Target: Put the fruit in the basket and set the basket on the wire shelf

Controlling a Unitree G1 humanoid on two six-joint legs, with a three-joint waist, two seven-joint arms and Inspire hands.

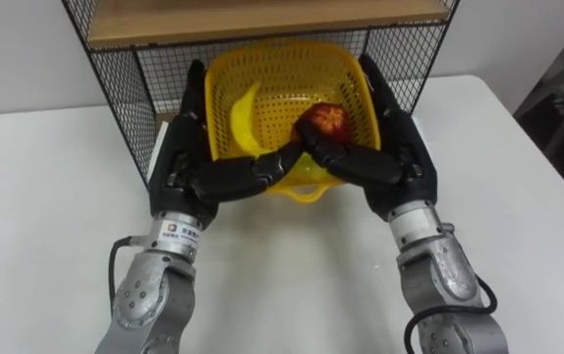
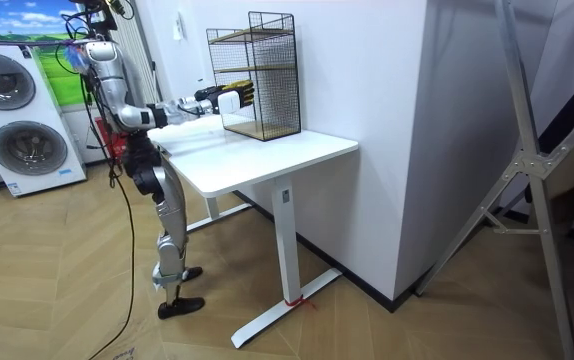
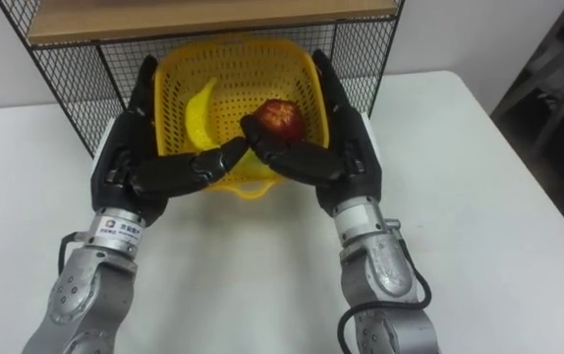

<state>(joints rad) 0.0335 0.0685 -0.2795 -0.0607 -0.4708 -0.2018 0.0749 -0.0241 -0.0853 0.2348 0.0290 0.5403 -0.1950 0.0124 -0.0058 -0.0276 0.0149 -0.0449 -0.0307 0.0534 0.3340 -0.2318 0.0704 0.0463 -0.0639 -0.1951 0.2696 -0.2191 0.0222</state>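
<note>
- A white counter (image 1: 46, 197) fills the lower part of the eye views. A black wire shelf (image 1: 115, 79) stands at its far edge along the top of the frame, with a wooden board (image 1: 262, 15) as its upper level.
- In the room view the counter stands against a white wall (image 2: 367, 70) on a wooden floor (image 2: 367, 320), with two washing machines (image 2: 22, 130) at the left edge. The robot stands at the counter's left end there, both arms stretched toward the shelf.
- The yellow basket (image 1: 282, 79) sits at upper centre, in front of the shelf's bottom opening under the board, not yet pushed in. I cannot tell whether it rests on anything.
- The left robot hand (image 1: 189, 162) presses the basket's left wall and the right robot hand (image 1: 400, 157) its right wall. On each, the fingers lie straight along the side and the thumb bends inward over the near rim. The two thumbs meet at the middle, so both hold the basket.
- Inside the basket a banana (image 1: 241, 113) lies at the left and a red apple (image 1: 323, 120) at the right, just behind the thumbs.
</note>
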